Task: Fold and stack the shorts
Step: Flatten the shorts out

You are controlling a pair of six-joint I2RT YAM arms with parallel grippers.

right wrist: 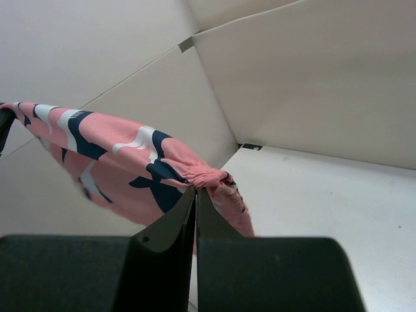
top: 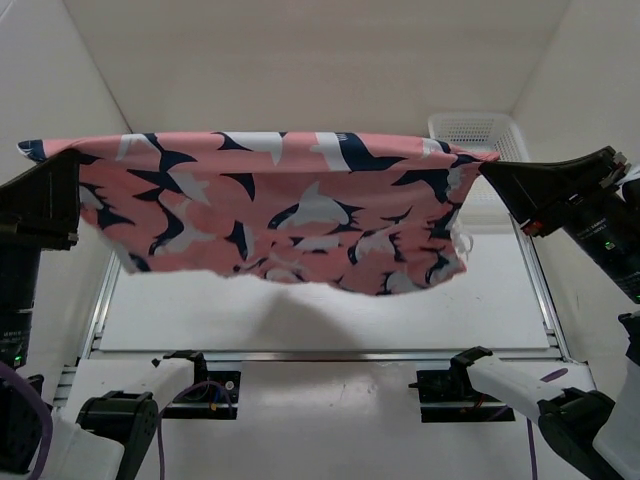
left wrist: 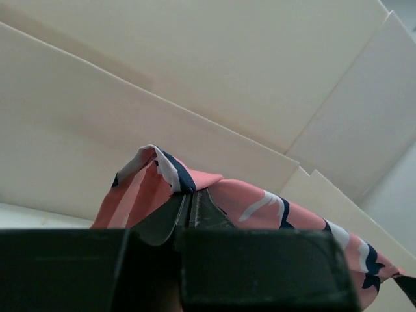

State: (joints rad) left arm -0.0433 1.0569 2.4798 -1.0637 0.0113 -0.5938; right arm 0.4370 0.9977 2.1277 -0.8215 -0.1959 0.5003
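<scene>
White walls and a pale table [top: 300, 325] framed the shorts [top: 280, 205], which hung stretched in the air above the surface. The left gripper [top: 72, 160] pinched one top corner tight and the right gripper [top: 487, 168] the other. For a clean fold, both arms would best lower together with the top edge taut and level, hem landing first, clear of the basket [top: 478, 130].

Built in matte black at the left gripper [top: 72, 160] and right gripper [top: 486, 168], tapering to flat wedge fingers [right wrist: 166, 240]. Sheathed in glossy white links [top: 520, 382] at 5 and 7 o'clock. Wired with purple cables [top: 160, 450]. Stamped with faint white lettering [top: 604, 237] at 3 o'clock.
</scene>
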